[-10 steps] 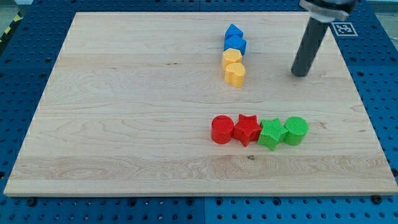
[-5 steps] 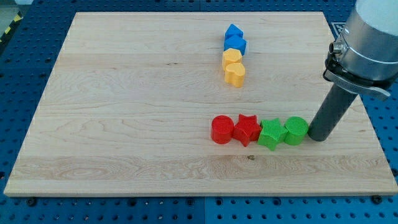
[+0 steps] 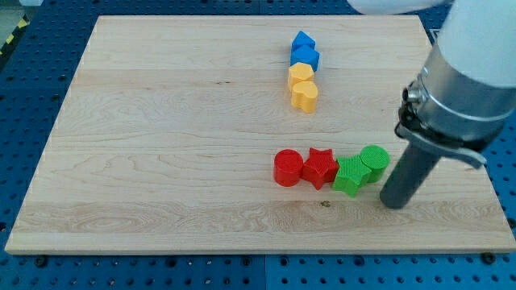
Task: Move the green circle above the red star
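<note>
The green circle (image 3: pixel 374 159) lies at the right end of a row on the wooden board (image 3: pixel 161 145), touching the green star (image 3: pixel 351 175) at its upper right. The red star (image 3: pixel 320 167) sits left of the green star, with the red circle (image 3: pixel 288 167) at the row's left end. My tip (image 3: pixel 394 202) rests on the board just below and to the right of the green circle, close to it.
Two blue blocks (image 3: pixel 304 51) and two yellow blocks (image 3: pixel 303 87) form a short column near the view's top centre. The arm's grey body (image 3: pixel 468 80) hangs over the board's right edge.
My tip came down from the upper right to the green circle's right side, then moved below it. The green circle has shifted slightly up and left against the green star.
</note>
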Robot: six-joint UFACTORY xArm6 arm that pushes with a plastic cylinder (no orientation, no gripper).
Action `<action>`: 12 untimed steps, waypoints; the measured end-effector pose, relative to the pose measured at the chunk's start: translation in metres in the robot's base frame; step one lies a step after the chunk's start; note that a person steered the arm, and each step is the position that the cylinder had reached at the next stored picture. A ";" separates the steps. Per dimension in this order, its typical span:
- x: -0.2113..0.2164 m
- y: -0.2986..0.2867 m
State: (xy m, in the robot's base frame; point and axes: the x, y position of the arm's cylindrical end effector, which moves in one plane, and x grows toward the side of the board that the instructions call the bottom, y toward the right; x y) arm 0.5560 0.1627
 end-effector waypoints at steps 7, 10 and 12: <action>-0.090 -0.021; -0.093 -0.055; -0.090 -0.060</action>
